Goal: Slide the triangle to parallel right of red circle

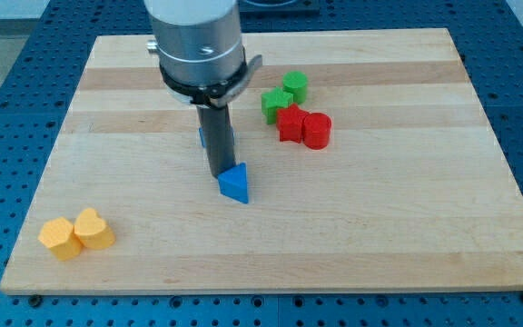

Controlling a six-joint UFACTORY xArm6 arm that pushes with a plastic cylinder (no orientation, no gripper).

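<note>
A blue triangle block [235,183] lies near the board's middle. My tip [219,175] is at the triangle's upper left edge, touching or nearly touching it. The red circle block [317,131] sits up and to the right of the triangle, touching a red star block [291,123] on its left. Another blue block [202,134] is mostly hidden behind the rod.
A green star block [276,104] and a green circle block [296,86] sit just above the red pair. Two yellow blocks, a hexagon [58,237] and a heart [93,230], lie at the board's lower left. The wooden board [407,227] rests on a blue table.
</note>
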